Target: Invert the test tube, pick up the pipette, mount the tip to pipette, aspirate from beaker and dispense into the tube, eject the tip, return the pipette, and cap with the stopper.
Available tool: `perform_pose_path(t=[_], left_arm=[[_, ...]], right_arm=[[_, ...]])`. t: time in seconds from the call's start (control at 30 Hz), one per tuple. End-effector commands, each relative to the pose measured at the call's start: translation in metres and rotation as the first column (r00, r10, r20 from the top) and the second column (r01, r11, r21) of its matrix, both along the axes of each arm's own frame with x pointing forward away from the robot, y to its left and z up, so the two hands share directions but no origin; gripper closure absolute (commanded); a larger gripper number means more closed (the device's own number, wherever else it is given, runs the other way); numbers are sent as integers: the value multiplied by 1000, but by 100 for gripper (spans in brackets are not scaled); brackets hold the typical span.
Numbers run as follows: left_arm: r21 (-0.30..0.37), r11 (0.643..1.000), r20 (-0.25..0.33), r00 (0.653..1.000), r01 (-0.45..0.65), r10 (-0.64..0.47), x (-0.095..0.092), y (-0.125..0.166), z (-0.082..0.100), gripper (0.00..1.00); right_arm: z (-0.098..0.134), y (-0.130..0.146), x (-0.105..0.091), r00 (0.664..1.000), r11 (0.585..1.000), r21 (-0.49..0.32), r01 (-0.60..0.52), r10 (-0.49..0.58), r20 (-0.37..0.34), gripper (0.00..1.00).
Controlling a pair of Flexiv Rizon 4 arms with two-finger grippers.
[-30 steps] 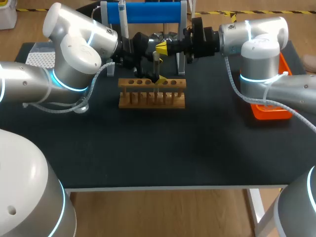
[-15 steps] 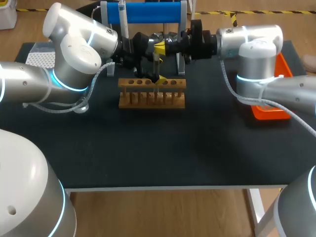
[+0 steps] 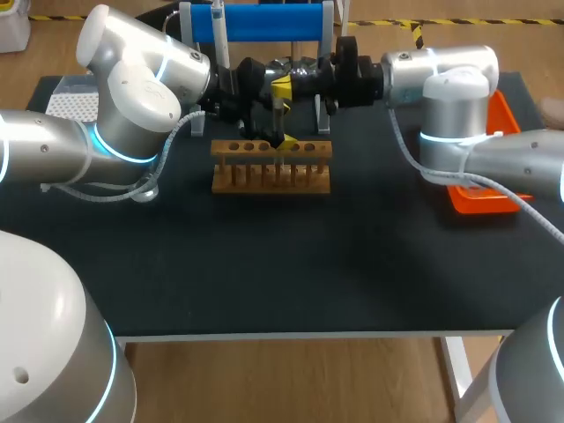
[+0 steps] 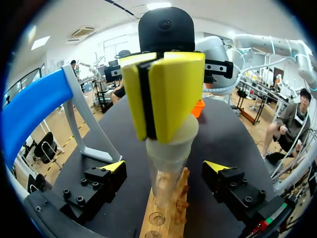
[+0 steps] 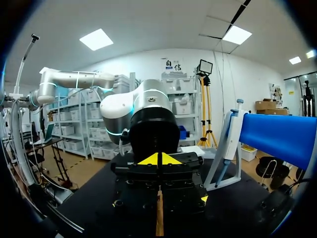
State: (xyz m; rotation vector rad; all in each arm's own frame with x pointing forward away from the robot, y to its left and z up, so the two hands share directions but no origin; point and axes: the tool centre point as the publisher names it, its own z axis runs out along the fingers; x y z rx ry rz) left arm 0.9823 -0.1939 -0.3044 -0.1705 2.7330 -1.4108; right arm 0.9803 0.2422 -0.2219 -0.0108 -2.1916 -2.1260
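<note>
A wooden tube rack [image 3: 271, 167] stands mid-table, with one clear test tube [image 4: 165, 181] upright in it. A pale conical stopper [image 4: 171, 140] sits in the tube's mouth. My right gripper [image 3: 282, 85] comes in level from the right, shut, and its yellow fingertips [image 4: 176, 91] rest on the stopper's top. My left gripper [image 4: 166, 168] is open, one finger on each side of the tube without touching it. Seen from the head view, the left gripper [image 3: 278, 137] is just behind the rack. The pipette [image 5: 229, 133] hangs on the blue stand [image 5: 277, 135].
The blue pipette stand [image 3: 257, 22] is right behind both grippers at the table's back edge. An orange tray [image 3: 483, 199] lies at the right under my right arm, and a white tip box [image 3: 70, 103] at the left. The rack [image 4: 166, 218] has several open holes.
My right arm has shifted a little to the left, bringing its shut fingertips over the tube. The left arm and the rack have stayed put.
</note>
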Motion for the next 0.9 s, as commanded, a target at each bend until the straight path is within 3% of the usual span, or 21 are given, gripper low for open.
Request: perform_pose_path(t=[0.03,0.33,0.53,0.7,0.9], left_arm=[[1,1000,-2,1000,1,-1,1,-1,0,0],[1,1000,-2,1000,1,-1,1,-1,0,0],[1,1000,-2,1000,1,-1,1,-1,0,0],[1,1000,-2,1000,1,-1,1,-1,0,0],[1,1000,-2,1000,1,-1,1,-1,0,0]], right_arm=[[-4,2,4,1000,1000,-3,-15,15,-6,100],[-15,1,4,999,1000,-13,-13,13,-36,100],[-9,0,4,999,1000,16,-6,7,-32,100],[13,-6,0,1000,996,92,-22,20,23,100],[26,-19,0,993,998,63,20,-27,111,100]])
